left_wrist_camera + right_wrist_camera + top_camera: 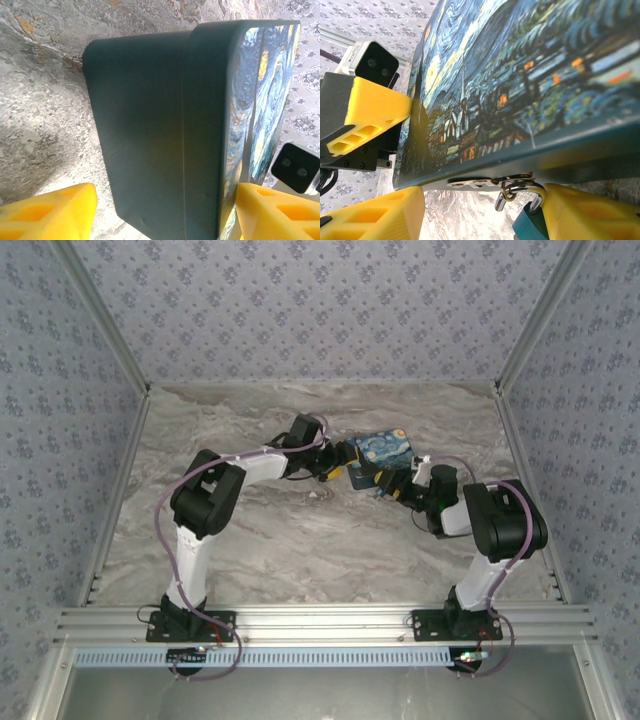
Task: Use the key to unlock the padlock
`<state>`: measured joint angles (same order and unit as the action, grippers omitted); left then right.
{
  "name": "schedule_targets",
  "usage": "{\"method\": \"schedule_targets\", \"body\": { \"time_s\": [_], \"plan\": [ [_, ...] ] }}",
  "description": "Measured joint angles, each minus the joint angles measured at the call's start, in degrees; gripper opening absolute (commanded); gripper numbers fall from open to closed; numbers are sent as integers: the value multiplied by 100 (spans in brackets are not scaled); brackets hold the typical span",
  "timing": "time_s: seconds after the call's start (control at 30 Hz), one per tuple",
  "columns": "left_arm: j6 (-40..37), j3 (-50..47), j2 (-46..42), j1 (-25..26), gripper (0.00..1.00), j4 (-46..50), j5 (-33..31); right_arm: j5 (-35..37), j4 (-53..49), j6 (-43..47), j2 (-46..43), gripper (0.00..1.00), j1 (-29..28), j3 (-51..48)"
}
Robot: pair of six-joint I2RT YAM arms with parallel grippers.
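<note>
Laboratory-type robot test cell. A grey marble-patterned tabletop (300, 550) is enclosed on three sides by blue-grey floral-print wall panels (320, 300) held in a silver aluminium extrusion frame (330, 620). A white-and-black left robot arm (215, 490) and its right-hand twin (495, 525), trailing lilac cables (168, 515), are bolted to the near rail.

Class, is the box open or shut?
Shut: the box's seam shows no gap, and the padlock hangs from its hasp.

The tabletop (300, 540) was a marbled surface of grey and beige, with pale veins running across it. Toward its far middle, slightly to the right, was a blue-and-yellow painted box (380, 450); whether it lay flat could not be told.
</note>
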<state>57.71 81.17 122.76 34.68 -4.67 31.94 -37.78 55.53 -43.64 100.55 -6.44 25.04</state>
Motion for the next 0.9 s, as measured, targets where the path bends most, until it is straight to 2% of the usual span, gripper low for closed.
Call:
{"method": "schedule_targets", "body": {
  "time_s": [0.9],
  "plan": [
    [42, -76, 0, -15, 71, -157, 0, -59, -4, 2, 76, 28, 9, -26]
  ]
}}
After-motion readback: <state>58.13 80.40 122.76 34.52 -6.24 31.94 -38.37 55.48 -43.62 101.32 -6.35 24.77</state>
